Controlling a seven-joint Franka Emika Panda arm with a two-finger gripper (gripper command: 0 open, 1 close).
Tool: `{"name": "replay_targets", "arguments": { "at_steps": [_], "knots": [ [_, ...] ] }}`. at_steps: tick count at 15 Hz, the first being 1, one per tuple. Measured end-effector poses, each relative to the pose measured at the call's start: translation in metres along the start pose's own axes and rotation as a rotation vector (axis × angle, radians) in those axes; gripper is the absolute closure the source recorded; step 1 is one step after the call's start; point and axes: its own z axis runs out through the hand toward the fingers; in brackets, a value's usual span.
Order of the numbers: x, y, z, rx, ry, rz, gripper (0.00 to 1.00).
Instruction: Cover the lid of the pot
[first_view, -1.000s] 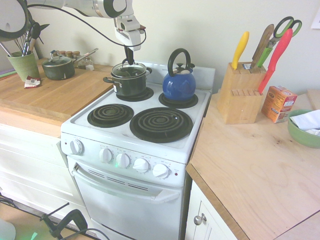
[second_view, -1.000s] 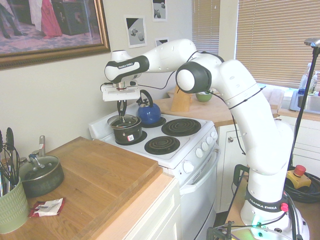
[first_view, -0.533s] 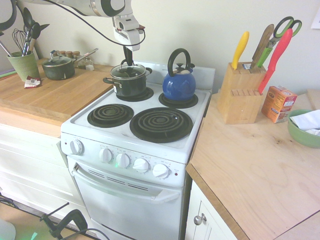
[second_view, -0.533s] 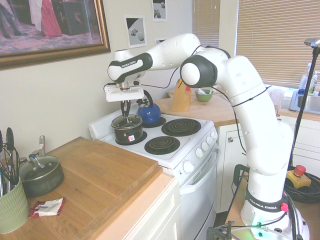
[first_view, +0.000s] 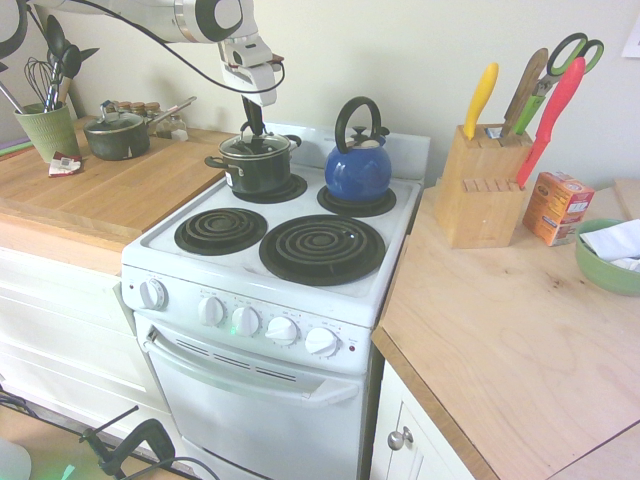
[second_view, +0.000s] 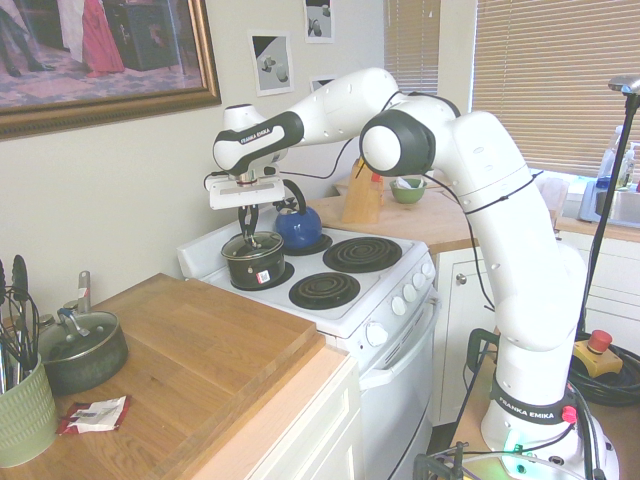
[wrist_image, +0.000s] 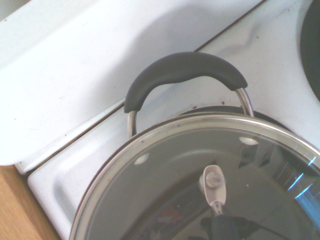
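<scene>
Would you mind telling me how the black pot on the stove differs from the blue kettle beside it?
The black pot is a straight-sided cylinder with two small side handles, while the blue kettle is rounded with one tall arched handle on top. The pot carries a clear glass lid; the kettle's body is opaque blue. The claw reaches straight down to the pot's lid; nothing is at the kettle. Both stand on the back burners of the white stove.

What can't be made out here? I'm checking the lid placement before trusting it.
- Lid knob: the gripper hides it in both exterior views; the wrist view's bottom edge cuts it off.
- Seating on the pot: the rims are too small in the exterior views, and the far side is outside the wrist view.
</scene>
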Motion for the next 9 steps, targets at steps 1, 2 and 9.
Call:
{"name": "replay_targets", "arguments": {
  "at_steps": [1,2,9],
  "knots": [
    [-0.001,0.0,0.0,0.001,0.002,-0.002,0.0],
    [-0.002,0.0,-0.001,0.002,0.005,-0.005,0.0],
    [-0.023,0.014,-0.005,-0.019,-0.003,-0.033,0.0]
  ]
}}
